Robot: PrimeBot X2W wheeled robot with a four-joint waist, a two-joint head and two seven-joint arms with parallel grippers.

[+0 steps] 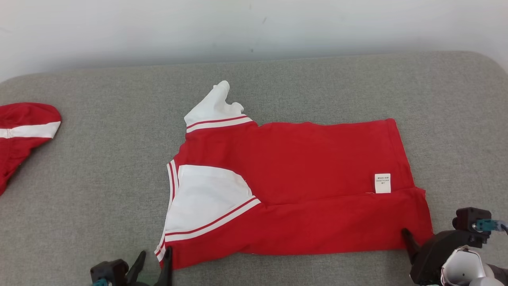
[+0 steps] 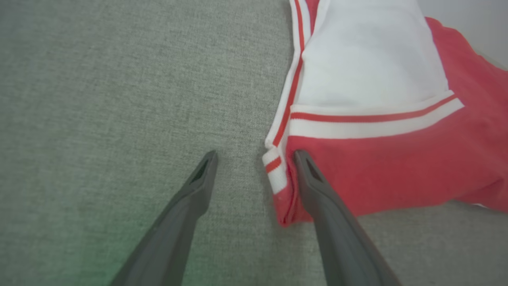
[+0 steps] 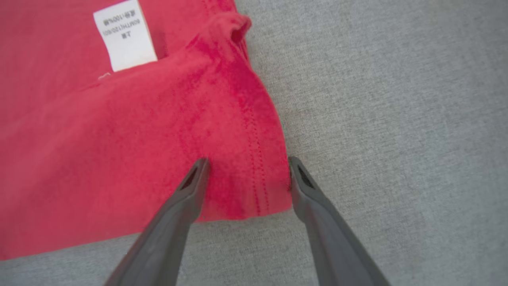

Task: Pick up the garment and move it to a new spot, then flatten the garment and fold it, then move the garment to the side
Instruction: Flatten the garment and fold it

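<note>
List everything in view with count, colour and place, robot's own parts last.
garment: one, red with white panels and stripes, spread mid-surface
care label: one, white, on the garment near its right hem
second cloth: one, red with a white band, at the surface's left edge
padded surface: one, grey fabric, under both cloths
wall: one, pale, behind the surface
left gripper: one, dark, jaws open astride the garment's near left corner
right gripper: one, dark, jaws open astride the garment's near right corner
</note>
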